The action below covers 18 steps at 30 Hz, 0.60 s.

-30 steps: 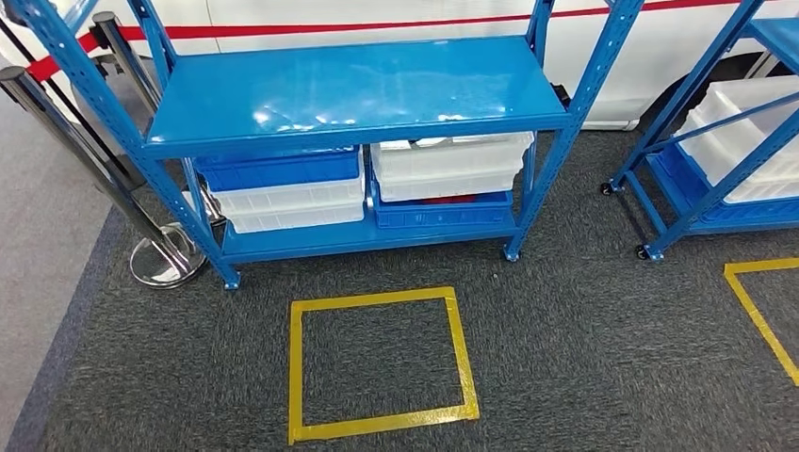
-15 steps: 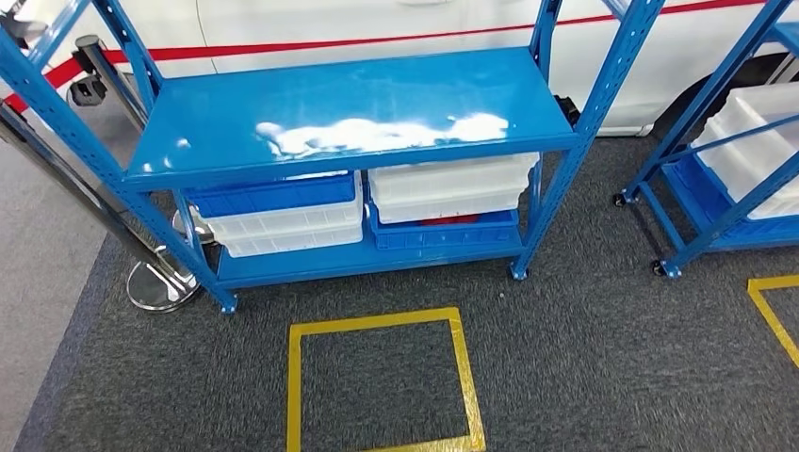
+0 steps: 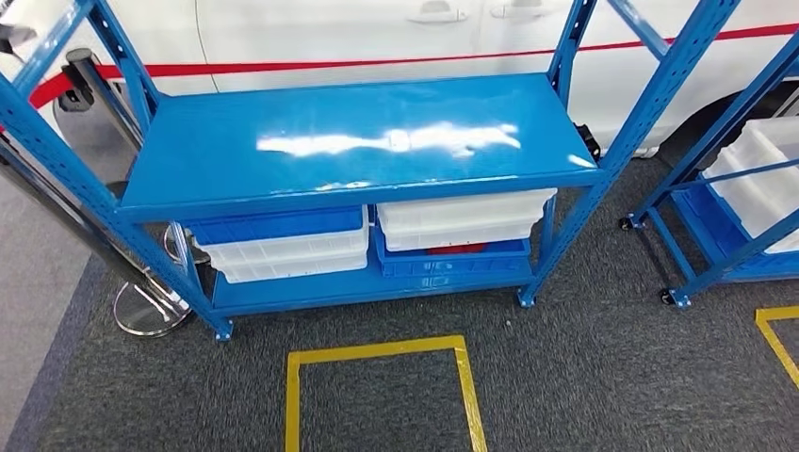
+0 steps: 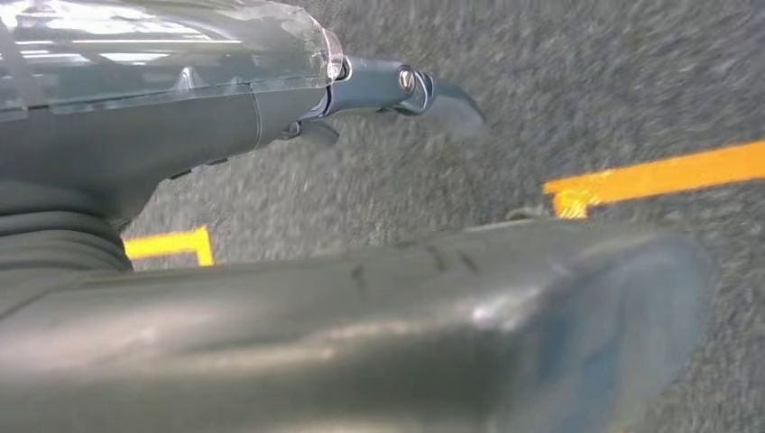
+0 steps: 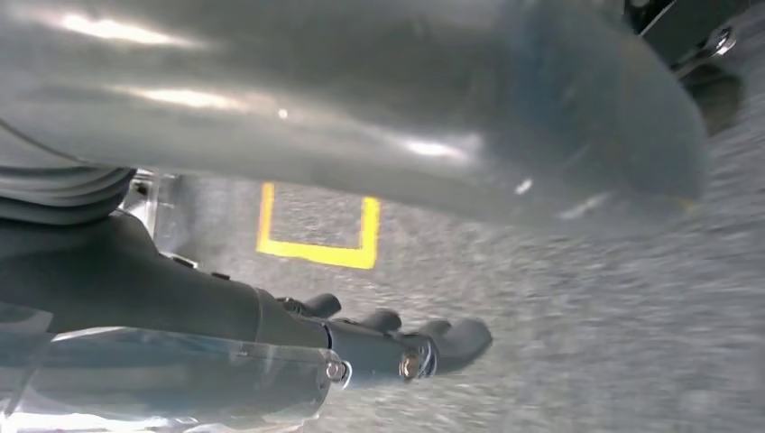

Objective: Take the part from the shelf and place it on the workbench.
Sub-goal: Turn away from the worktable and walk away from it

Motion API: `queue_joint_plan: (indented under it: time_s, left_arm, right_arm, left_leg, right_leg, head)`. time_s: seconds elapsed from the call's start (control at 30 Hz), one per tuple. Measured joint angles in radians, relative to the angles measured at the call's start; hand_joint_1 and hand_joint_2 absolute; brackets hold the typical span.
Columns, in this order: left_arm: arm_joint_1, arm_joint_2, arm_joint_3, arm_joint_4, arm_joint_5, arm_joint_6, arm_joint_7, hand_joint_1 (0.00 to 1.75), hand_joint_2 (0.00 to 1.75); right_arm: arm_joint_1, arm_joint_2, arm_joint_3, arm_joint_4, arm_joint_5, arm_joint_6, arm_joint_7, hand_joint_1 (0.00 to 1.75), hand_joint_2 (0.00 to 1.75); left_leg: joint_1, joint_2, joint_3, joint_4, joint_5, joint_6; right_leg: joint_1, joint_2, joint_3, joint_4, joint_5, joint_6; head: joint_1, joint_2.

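Head view first: we see a blue shelf point(image 3: 358, 141) standing nearer and lower in the picture than a second ago, because the whole scene has shifted; our camera has moved toward it, not the things. We judge we are walking up to the shelf with the pick not yet begun. Its glossy upper board is bare of parts. On the lower board sit stacked bins: a blue bin point(image 3: 273, 226) over a white bin point(image 3: 287, 256) on the left, and a white bin point(image 3: 466, 218) over a blue crate point(image 3: 443, 262) on the right, with something red point(image 3: 457, 250) between them. We cannot tell which holds the part. A yellow taped square point(image 3: 377, 350) marks the carpet before the shelf. A chrome post base point(image 3: 141, 309) stands by the left leg, a second blue rack point(image 3: 744, 188) on the right, a white car point(image 3: 377, 33) behind. The upper board overhangs the bins, so reaching them may be awkward. Left wrist view: our left hand point(image 4: 379, 90) hangs over the carpet, holding nothing, fingers slightly apart. Right wrist view: our right hand point(image 5: 397, 343) hangs likewise, fingers loosely apart, empty.
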Motion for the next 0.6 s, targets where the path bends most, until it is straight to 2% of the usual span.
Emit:
queue_joint_plan:
  time_s: [0.07, 0.1, 0.13, 0.17, 0.2, 0.27, 0.3, 0.33, 0.4, 0.43, 0.47, 0.5, 0.57, 0.6]
  left_arm:
    - [0.000, 0.000, 0.000, 0.000, -0.002, -0.002, -0.001, 0.00, 0.00]
    - [0.001, 0.000, 0.000, 0.000, -0.004, -0.005, -0.001, 0.00, 0.00]
    - [0.001, 0.000, 0.000, 0.000, -0.006, -0.008, -0.001, 0.00, 0.00]
    - [0.002, 0.000, 0.000, 0.000, -0.007, -0.011, -0.001, 0.00, 0.00]
    - [0.004, 0.000, -0.001, 0.000, -0.009, -0.014, -0.001, 0.00, 0.00]
    - [0.004, -0.002, -0.001, 0.002, -0.010, -0.017, -0.001, 0.00, 0.00]
    - [0.003, -0.002, -0.002, 0.003, -0.010, -0.017, -0.001, 0.00, 0.00]
    - [0.000, -0.003, -0.002, 0.003, -0.011, -0.017, -0.001, 0.00, 0.00]
    - [-0.004, -0.002, -0.002, 0.003, -0.011, -0.017, -0.001, 0.00, 0.00]
    - [-0.005, -0.001, -0.003, 0.004, -0.011, -0.017, 0.000, 0.00, 0.00]
    - [-0.007, -0.001, -0.003, 0.004, -0.011, -0.016, 0.001, 0.00, 0.00]
    - [-0.008, -0.001, -0.003, 0.004, -0.010, -0.013, 0.002, 0.00, 0.00]
    - [-0.007, -0.001, -0.002, 0.004, -0.005, -0.002, 0.005, 0.00, 0.00]
    - [-0.007, -0.001, -0.002, 0.004, -0.002, 0.005, 0.006, 0.00, 0.00]
  right_arm:
    - [0.000, 0.000, 0.000, 0.000, -0.004, -0.001, 0.002, 0.00, 0.00]
    - [0.002, 0.000, -0.002, 0.000, -0.006, -0.003, 0.003, 0.00, 0.00]
    - [0.005, 0.000, -0.003, 0.000, -0.007, -0.005, 0.005, 0.00, 0.00]
    - [0.008, 0.000, -0.005, 0.000, -0.009, -0.008, 0.006, 0.00, 0.00]
    - [0.013, 0.000, -0.007, 0.000, -0.011, -0.011, 0.006, 0.00, 0.00]
    - [0.019, 0.000, -0.008, 0.001, -0.014, -0.015, 0.007, 0.00, 0.00]
    - [0.019, 0.000, -0.009, 0.002, -0.015, -0.015, 0.007, 0.00, 0.00]
    - [0.017, 0.000, -0.009, 0.002, -0.015, -0.016, 0.008, 0.00, 0.00]
    - [0.014, 0.003, -0.009, 0.002, -0.015, -0.016, 0.008, 0.00, 0.00]
    - [0.015, 0.004, -0.009, 0.002, -0.014, -0.016, 0.008, 0.00, 0.00]
    - [0.016, 0.005, -0.009, 0.002, -0.013, -0.015, 0.008, 0.00, 0.00]
    - [0.016, 0.006, -0.009, 0.002, -0.010, -0.014, 0.008, 0.00, 0.00]
    - [0.013, 0.006, -0.009, 0.002, -0.002, -0.011, 0.005, 0.00, 0.87]
    - [0.011, 0.006, -0.009, 0.002, 0.002, -0.009, 0.004, 0.00, 1.31]
  left_leg:
    - [0.000, -0.002, 0.027, -0.006, -0.020, 0.004]
    - [0.000, -0.005, 0.044, -0.006, -0.034, 0.003]
    - [0.000, -0.008, 0.063, -0.007, -0.049, 0.002]
    - [0.000, -0.011, 0.083, -0.007, -0.065, 0.000]
    - [0.000, -0.013, 0.100, -0.008, -0.081, -0.002]
    - [-0.002, -0.014, 0.126, -0.009, -0.109, -0.009]
    - [-0.003, -0.014, 0.134, -0.017, -0.120, -0.015]
    - [-0.004, -0.014, 0.144, -0.021, -0.122, -0.021]
    - [-0.004, -0.013, 0.153, -0.011, -0.110, -0.033]
    - [-0.004, -0.011, 0.145, 0.024, -0.098, -0.039]
    - [-0.002, -0.009, 0.121, 0.074, -0.094, -0.044]
    - [0.000, -0.006, 0.085, 0.134, -0.104, -0.049]
    - [0.006, -0.003, 0.009, 0.230, -0.172, -0.058]
    - [0.009, -0.002, -0.020, 0.249, -0.207, -0.062]
  right_leg:
    - [-0.001, -0.001, -0.081, 0.073, -0.058, 0.003]
    - [-0.001, -0.001, -0.110, 0.077, -0.087, 0.003]
    - [-0.001, -0.001, -0.132, 0.064, -0.104, 0.004]
    - [0.000, -0.001, -0.142, 0.026, -0.089, 0.001]
    - [0.002, -0.002, -0.148, -0.027, -0.038, -0.005]
    - [0.010, -0.002, -0.155, -0.123, 0.104, -0.017]
    - [0.014, -0.002, -0.156, -0.150, 0.151, -0.022]
    - [0.016, -0.001, -0.154, -0.165, 0.167, -0.026]
    - [0.012, 0.001, -0.127, -0.183, 0.153, -0.035]
    - [0.009, 0.000, -0.109, -0.193, 0.146, -0.042]
    - [0.007, -0.001, -0.090, -0.199, 0.139, -0.048]
    - [0.007, -0.003, -0.073, -0.204, 0.131, -0.051]
    - [0.006, -0.001, -0.045, -0.207, 0.110, -0.054]
    - [0.005, 0.000, -0.031, -0.208, 0.098, -0.053]
  head:
    - [0.000, 0.000]
    - [0.000, 0.000]
    - [0.000, 0.000]
    - [0.000, 0.000]
    - [0.000, 0.000]
    - [0.000, 0.000]
    - [0.000, 0.000]
    - [0.000, 0.000]
    - [0.000, 0.000]
    - [0.000, 0.000]
    - [0.000, 0.000]
    - [0.000, 0.000]
    - [0.000, 0.000]
    - [0.000, 0.000]
